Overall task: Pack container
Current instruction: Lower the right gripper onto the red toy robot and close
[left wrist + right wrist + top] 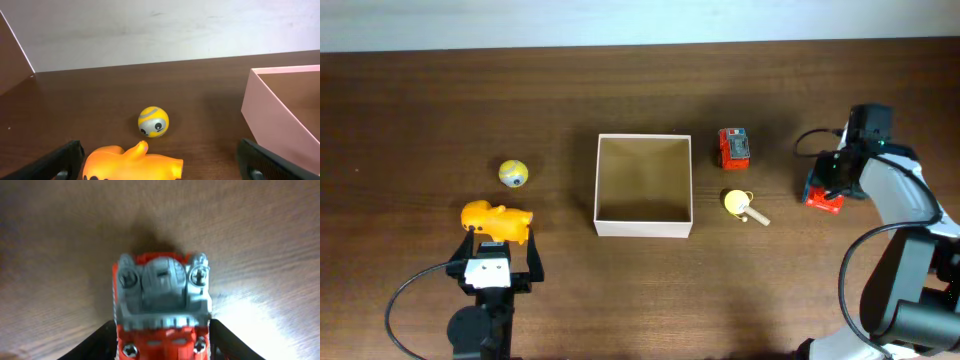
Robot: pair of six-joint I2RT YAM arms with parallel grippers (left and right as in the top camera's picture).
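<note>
a: start at the left tool (159, 146). how does it stand?
b: spread wide, holding nothing. the yellow animal toy (497, 217) lies on the worktop (410, 120) at the tool's 12 o'clock, well below the gap. its long axis runs 9 to 3, along the line on which the fingers close, so they would meet its ends.
a: and the right tool (162, 332)?
b: it points down over a red and grey toy (824, 201). its fingers (97, 347) flank the toy's long sides, very near, but i cannot tell whether they press on it.
a: where is the container (643, 228)?
b: mid-worktop, open side up, empty. from overhead it lies at 2 o'clock from the left tool and at 9 o'clock from the right one. i judge the left a little nearer, though the right looks further into its pick.
a: so the coming carry?
b: likely a plain run toward 9 o'clock, over the container's near wall.
</note>
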